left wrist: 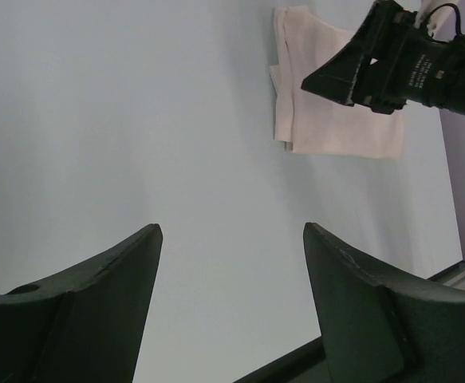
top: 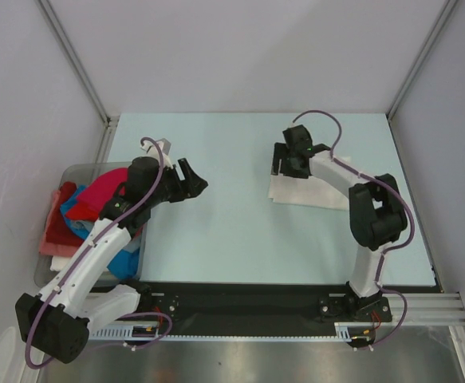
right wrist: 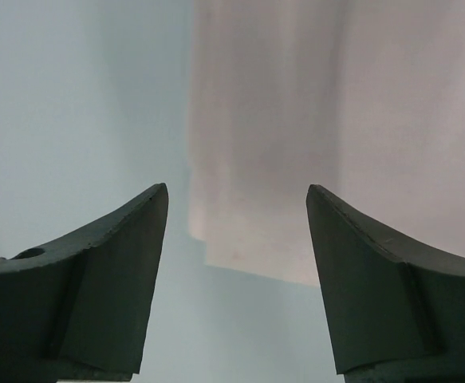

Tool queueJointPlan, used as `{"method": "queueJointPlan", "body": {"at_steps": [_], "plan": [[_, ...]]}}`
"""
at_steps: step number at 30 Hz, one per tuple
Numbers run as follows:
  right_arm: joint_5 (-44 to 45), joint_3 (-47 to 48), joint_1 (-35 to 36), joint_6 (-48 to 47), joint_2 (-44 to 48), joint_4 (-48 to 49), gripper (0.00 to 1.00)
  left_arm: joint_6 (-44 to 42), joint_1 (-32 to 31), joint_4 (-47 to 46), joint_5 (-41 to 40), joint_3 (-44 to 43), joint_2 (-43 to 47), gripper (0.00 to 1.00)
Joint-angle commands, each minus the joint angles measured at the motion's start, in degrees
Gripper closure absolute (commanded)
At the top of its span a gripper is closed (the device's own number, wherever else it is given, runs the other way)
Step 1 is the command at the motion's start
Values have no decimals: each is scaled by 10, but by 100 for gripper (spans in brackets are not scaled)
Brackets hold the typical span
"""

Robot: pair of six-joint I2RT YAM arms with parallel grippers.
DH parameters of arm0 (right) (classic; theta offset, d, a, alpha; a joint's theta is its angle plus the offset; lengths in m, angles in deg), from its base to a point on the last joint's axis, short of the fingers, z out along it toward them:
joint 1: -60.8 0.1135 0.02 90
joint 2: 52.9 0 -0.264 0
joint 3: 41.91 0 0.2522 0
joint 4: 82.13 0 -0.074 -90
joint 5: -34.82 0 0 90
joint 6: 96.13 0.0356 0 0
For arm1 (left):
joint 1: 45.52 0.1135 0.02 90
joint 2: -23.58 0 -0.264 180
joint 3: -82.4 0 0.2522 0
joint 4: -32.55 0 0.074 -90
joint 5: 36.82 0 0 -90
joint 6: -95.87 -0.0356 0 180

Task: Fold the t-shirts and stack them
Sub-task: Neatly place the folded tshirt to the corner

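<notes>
Right claw (right wrist: 236, 191) hangs apart and empty, white t-shirt (right wrist: 296, 120) folded just below it as likely stack base; left claw (left wrist: 232, 230) apart too

Nothing legible in any of the three views: the small white lettering on the right gripper's black body is too small to read. No print or tag readable on the folded white cotton t-shirt (top: 292, 194).
</notes>
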Motion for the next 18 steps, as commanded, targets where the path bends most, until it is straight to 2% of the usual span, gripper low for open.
{"method": "queueJointPlan", "body": {"at_steps": [1, 5, 8, 18], "plan": [[-44, 68, 40, 18, -33, 23, 28, -18, -3, 10, -16, -1, 8, 23], [-49, 115, 67, 32, -97, 9, 36, -20, -3, 14, -23, 0, 7, 23], [-30, 134, 80, 43, -126, -9, 37, -22, -3, 14, -22, 2, 7, 23], [43, 115, 80, 46, -154, -45, 41, -18, -3, 5, -18, 7, 5, 23]]}}
